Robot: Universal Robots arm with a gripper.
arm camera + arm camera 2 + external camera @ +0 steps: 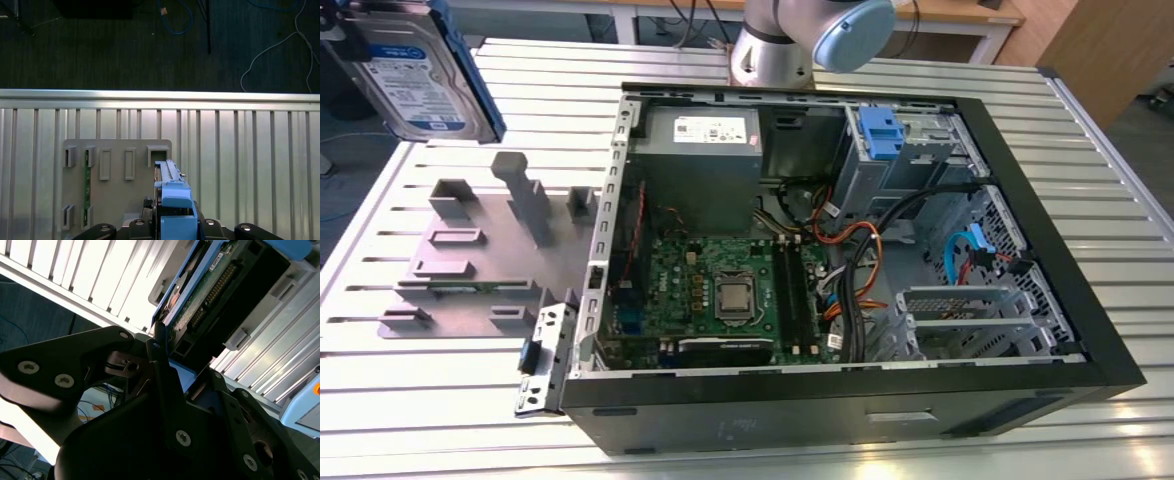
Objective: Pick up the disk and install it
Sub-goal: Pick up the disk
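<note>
The disk [416, 78], silver with a white-and-blue label and a blue side bracket, hangs in the air above the table's far corner on the exterior view's left. It is clear of the grey fixture plate [480, 250]. In the first wrist view the disk [171, 187] shows edge-on with its blue bracket toward the camera, and my gripper [172, 229] is shut on it from both sides. In the second wrist view its green circuit-board side [207, 292] faces the camera, with a black finger [160, 342] pressed against its edge.
An open computer case [854, 405] lies on the slatted metal table [1067, 445], with a motherboard [720, 290], a grey power-supply box [700, 150] and a blue drive-bay latch [881, 130] inside. The fixture plate carries upright slots and a green memory stick [86, 185]. The arm's base [781, 45] stands behind the case.
</note>
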